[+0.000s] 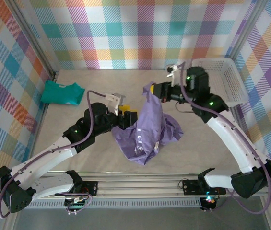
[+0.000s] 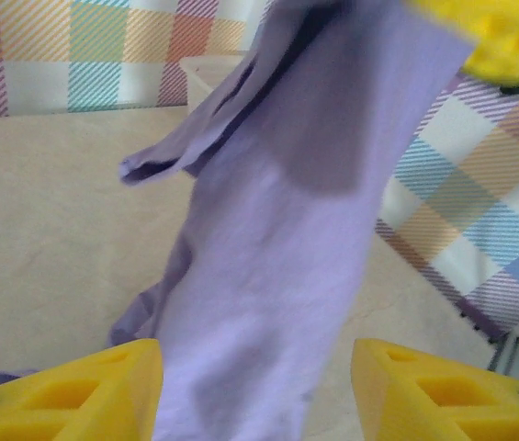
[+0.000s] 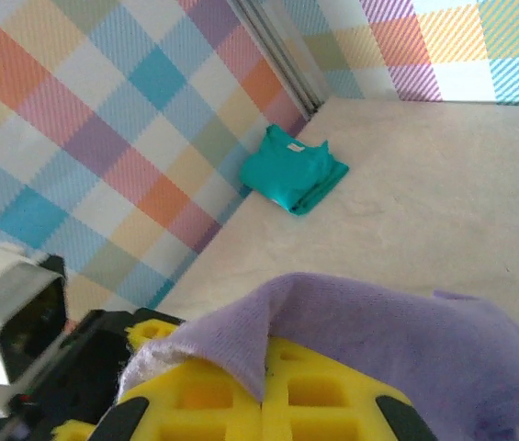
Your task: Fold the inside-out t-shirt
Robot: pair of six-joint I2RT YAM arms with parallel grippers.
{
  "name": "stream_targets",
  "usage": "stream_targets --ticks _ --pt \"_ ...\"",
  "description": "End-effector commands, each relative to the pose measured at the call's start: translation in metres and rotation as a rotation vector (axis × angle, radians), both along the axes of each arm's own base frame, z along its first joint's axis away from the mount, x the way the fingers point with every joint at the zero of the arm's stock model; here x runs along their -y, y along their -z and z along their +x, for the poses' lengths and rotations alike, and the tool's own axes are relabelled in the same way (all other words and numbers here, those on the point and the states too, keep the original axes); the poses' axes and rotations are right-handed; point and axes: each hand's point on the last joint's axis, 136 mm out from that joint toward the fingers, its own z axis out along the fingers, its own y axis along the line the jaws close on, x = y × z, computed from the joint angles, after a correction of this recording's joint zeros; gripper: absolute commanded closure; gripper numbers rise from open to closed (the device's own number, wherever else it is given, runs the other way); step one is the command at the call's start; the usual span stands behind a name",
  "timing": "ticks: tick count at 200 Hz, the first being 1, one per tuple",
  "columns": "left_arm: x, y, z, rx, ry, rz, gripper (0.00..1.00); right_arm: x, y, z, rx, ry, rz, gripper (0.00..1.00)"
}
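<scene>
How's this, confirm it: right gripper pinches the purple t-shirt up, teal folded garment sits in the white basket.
Wrong: the teal folded garment lies on the table by the left wall, not in the white basket, per the top view. The rest stands.

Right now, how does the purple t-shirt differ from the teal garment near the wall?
The purple t-shirt is unfolded and bunched; the teal garment is folded neatly. The purple t-shirt hangs partly lifted from the shut right gripper, while the teal garment lies flat and untouched beside the left wall. Both are soft cloth resting on the same table.
</scene>
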Motion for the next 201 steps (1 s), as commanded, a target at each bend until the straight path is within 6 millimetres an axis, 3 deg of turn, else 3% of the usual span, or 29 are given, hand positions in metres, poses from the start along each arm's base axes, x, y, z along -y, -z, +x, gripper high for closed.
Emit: stream_targets --ticks 1,23,58,109,167,201 --pt "0.010 -0.050 -0.009 -0.074 0.041 -0.188 0.43 0.004 0.021 0.002 0.037 0.157 -0.081 1.00" --pt "0.015 -0.062 -0.009 -0.224 0.032 -0.330 0.46 -0.001 0.029 0.001 0.099 0.172 -0.100 1.00" --pt "0.006 -0.061 -0.002 -0.391 -0.056 -0.474 0.45 -0.007 0.033 0.002 0.200 0.192 -0.090 1.00" --pt "-0.008 -0.042 0.004 -0.508 -0.181 -0.550 0.43 -0.016 0.026 0.012 0.242 0.235 -0.027 1.00" --pt "-0.001 -0.027 0.016 -0.589 -0.186 -0.715 0.41 -0.021 0.020 0.013 0.192 0.238 0.026 1.00" --pt "0.004 -0.018 0.027 -0.627 -0.201 -0.758 0.39 -0.019 0.028 0.012 0.207 0.212 -0.099 1.00"
